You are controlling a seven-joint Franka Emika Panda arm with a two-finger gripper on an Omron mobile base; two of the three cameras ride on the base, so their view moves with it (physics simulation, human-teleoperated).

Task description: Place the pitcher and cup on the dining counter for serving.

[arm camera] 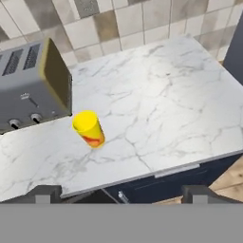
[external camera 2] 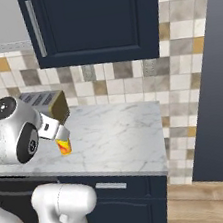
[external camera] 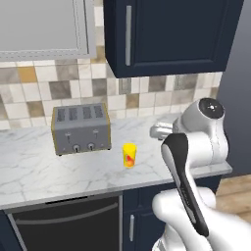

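We see the cup [external camera: 129, 155], yellow with an orange-red blotch low on its side, standing upright on the white marble counter [external camera: 44, 171], near the front edge. In the left base view it sits at about four o'clock from the grey four-slot toaster [external camera: 81, 128], near it but apart. In the hand view the cup [arm camera: 88, 128] leans toward eleven o'clock because the camera is tilted, and the toaster [arm camera: 33, 86] lies at ten o'clock from it, with two knobs showing on its front face.

Our pincer [arm camera: 121, 193] is released, its two dark fingertips [arm camera: 43, 193] spread wide at the bottom of the hand view, holding nothing. The cup lies up at about eleven o'clock from the midpoint between them, well apart from both tips.

In the right base view the cup [external camera 2: 64, 147] peeks out just below the arm's wrist, and bare marble stretches away toward three o'clock. Behind the counter runs a wall of beige, grey and brown tiles [external camera 2: 129, 80], and a navy wall cupboard [external camera 2: 95, 20] with a silver handle hangs above. Below the counter edge we see navy drawer fronts [external camera 2: 130, 191].
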